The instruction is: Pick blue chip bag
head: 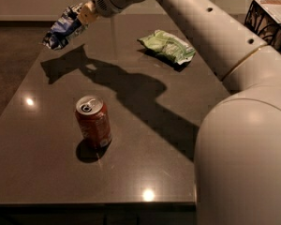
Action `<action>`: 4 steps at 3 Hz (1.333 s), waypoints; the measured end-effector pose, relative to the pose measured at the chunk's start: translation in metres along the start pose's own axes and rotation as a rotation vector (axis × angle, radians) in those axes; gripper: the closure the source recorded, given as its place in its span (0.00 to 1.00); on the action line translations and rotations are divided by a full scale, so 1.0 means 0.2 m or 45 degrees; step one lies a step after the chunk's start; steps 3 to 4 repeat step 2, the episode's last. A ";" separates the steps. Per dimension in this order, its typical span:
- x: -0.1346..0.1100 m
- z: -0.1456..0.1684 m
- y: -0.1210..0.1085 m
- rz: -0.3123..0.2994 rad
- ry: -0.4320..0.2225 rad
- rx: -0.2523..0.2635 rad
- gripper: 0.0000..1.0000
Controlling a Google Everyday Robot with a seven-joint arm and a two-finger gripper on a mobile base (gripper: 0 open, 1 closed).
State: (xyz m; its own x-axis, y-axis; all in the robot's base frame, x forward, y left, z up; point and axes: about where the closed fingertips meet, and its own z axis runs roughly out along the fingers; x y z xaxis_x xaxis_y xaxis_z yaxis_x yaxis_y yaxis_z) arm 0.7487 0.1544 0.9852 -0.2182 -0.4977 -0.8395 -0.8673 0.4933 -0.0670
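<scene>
One query, Operator to Technician: what is the status of the pick?

Technician: By my reading, grasp and lift are complete. The gripper is at the far-left corner of the desk, above the surface, with its fingers clamped on the upper end of the blue chip bag. The bag hangs in the air, clear of the desk, and its shadow falls on the top just inside that corner. Remaining, if anything: hold the bag steady and raise it further.

Operator: Describe the condition of the bag.

Technician: Crinkled dark-blue foil, with white lettering and white edges. It droops down and to the left from the grip point and looks creased. Judgement: light, limp, and liable to slip if the clamp loosens.

Operator: What about the other items?

Technician: A red soda can stands upright near the middle of the desk, toward the left edge. The light-green chip bag lies flat near the far edge, well apart from the gripper. Neither touches the load.
</scene>
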 end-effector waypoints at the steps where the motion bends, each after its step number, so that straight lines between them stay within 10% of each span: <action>1: -0.05 -0.21 0.01 -0.003 -0.065 0.044 1.00; 4: -0.06 -0.22 0.01 -0.003 -0.066 0.047 1.00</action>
